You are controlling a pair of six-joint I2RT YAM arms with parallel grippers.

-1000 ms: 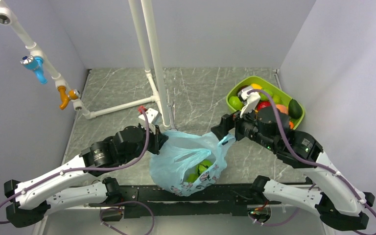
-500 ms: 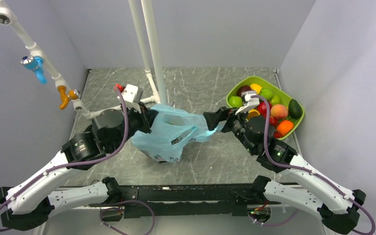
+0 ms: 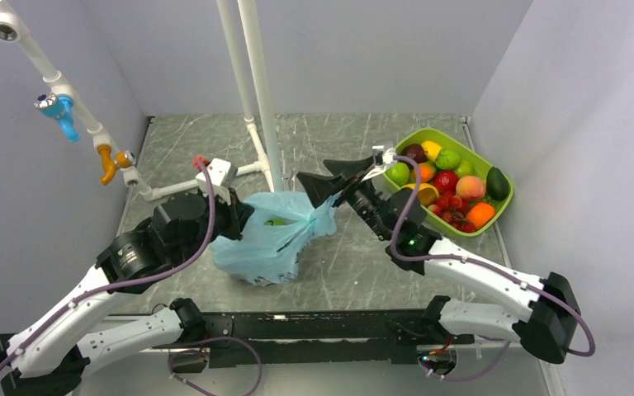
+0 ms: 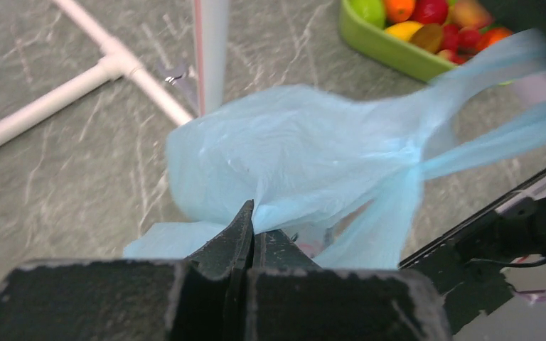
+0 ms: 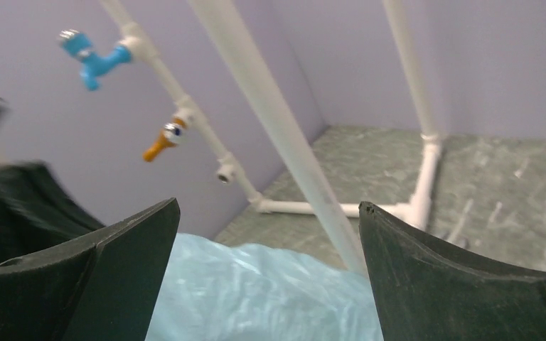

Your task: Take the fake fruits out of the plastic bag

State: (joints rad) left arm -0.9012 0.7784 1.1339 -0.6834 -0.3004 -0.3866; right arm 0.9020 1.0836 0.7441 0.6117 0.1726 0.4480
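Note:
The light-blue plastic bag (image 3: 268, 239) hangs above the table's middle. A bit of green fruit (image 3: 274, 221) shows in its mouth; the rest of its contents are hidden. My left gripper (image 3: 238, 221) is shut on the bag's left edge; in the left wrist view the jaws (image 4: 252, 222) pinch the blue film (image 4: 298, 156). My right gripper (image 3: 334, 175) is wide open and empty above the bag's right top, with a handle looped taut over it. In the right wrist view the bag (image 5: 256, 298) lies below the spread gripper (image 5: 266, 213).
A lime-green tray (image 3: 495, 213) full of toy fruits (image 3: 446, 180) stands at the back right; its rim also shows in the left wrist view (image 4: 391, 55). A white pipe frame (image 3: 256, 82) rises just behind the bag, with blue (image 3: 62, 111) and orange (image 3: 109, 165) valves at left.
The bag moved a little up and to the left, carried by my left gripper. My right gripper stayed wide open and swung left over the bag.

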